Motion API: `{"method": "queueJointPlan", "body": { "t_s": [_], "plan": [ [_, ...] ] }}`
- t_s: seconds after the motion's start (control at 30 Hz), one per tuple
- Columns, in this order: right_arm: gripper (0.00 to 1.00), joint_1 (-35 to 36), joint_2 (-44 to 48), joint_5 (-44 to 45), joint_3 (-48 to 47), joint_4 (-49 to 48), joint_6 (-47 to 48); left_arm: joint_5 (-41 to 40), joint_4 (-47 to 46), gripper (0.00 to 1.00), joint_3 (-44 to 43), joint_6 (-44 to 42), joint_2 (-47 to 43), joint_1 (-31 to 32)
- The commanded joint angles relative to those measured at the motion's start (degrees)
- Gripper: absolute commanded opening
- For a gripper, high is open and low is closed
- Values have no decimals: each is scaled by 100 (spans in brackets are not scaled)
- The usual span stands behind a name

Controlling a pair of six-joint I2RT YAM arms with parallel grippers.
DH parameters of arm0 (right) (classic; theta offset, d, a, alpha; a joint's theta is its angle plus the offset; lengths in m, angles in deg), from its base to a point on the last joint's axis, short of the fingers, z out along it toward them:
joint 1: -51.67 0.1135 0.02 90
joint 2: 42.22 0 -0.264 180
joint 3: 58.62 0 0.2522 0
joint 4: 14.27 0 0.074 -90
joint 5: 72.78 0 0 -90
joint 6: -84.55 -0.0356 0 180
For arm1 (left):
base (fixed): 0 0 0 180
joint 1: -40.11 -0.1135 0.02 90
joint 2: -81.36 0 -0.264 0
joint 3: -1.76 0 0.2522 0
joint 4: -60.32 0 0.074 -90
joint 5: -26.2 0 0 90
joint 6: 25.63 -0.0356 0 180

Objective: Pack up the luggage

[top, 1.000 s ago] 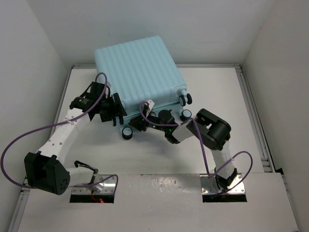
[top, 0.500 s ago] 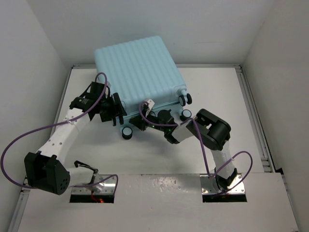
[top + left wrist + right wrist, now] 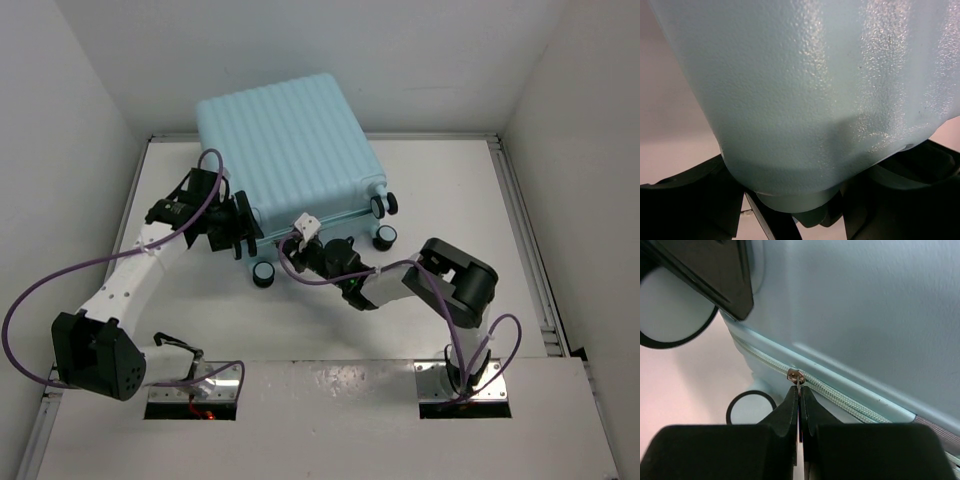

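The luggage (image 3: 285,150) lies shut at the far side of the white bench (image 3: 520,250). Its pale blue shell is hard, with long ribs on top and tiny bumps up close. The left hand (image 3: 240,228) is spread wide, hugging a round corner. The right hand (image 3: 799,390) is pressed together, pinching the little metal zip tab (image 3: 797,376) near a round black wheel (image 3: 263,275).

Right gripper (image 3: 799,405) has closed, seemingly on the zipper pull (image 3: 796,377).
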Motion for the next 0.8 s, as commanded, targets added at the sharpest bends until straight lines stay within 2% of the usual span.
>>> {"method": "queueJointPlan", "body": {
  "t_s": [0.0, 0.1, 0.37, 0.77],
  "plan": [
    [0, -107, 740, 1632, -147, -1555, 636, -524, 365, 3, 167, 87, 334, -97],
    [0, -107, 881, 1896, -95, -1142, 548, -586, 418, 2, 167, 148, 334, -97],
    [0, -265, 1013, 1853, 55, -658, 337, -691, 418, 2, 219, 148, 334, -97],
    [0, -845, 1469, 1659, 925, -464, 670, -866, 585, 0, 325, 210, 509, -431]
  ]
}}
